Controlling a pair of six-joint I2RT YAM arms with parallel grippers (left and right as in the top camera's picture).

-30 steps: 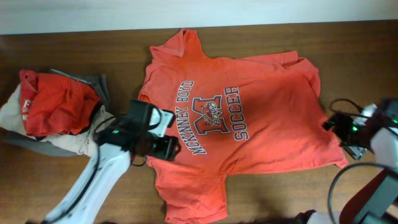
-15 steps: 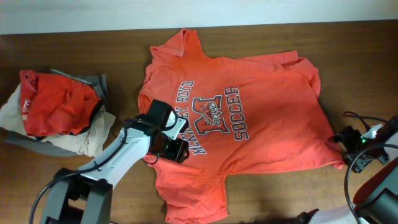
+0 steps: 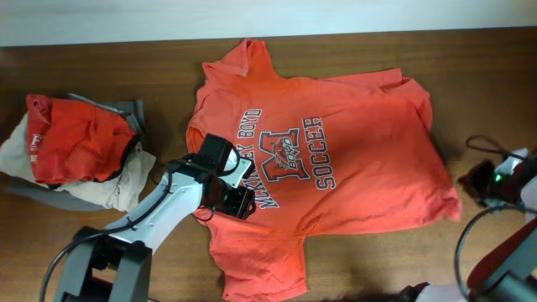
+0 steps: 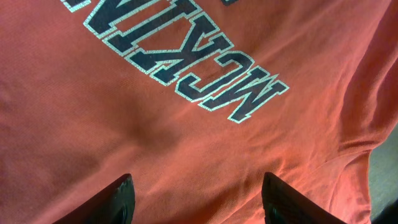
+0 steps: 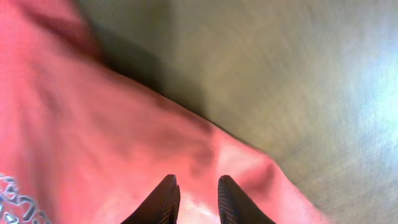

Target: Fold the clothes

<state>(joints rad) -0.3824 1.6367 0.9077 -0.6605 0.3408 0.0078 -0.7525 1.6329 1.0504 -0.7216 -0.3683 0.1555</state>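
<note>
**Shirt flat on the desk, both pincers empty**

Overhead. The orange-red T-shirt (image 3: 361, 159) lies spread flat, print side up, across the middle of the brown desk (image 3: 487, 84). Its collar is toward the left, its hem toward the right, one sleeve points to the far edge and the other to the near edge. A heap of other clothes (image 3: 75, 147), red on top of beige and grey, sits at the left end, apart from the shirt. My left pincer (image 3: 231, 197) is over the shirt just below the collar, beside the lettering. My right pincer (image 3: 471, 179) is over bare wood, just off the shirt's hem edge near its lower corner.

Left wrist. The shirt (image 4: 186, 143) fills the frame, with the navy-and-white letters reading upside down. The left pincer (image 4: 199, 205) stands partly open; both fingers (image 4: 121, 199) are above the cloth with nothing between them. I cannot tell whether the tips touch the fabric.

Right wrist. Blurred frame. The shirt's (image 5: 93, 124) corner lies below, with the desk (image 5: 280, 74) beyond it. The right pincer (image 5: 196, 193) shows only a narrow gap between its fingers (image 5: 166, 199), and I make out nothing gripped.
</note>
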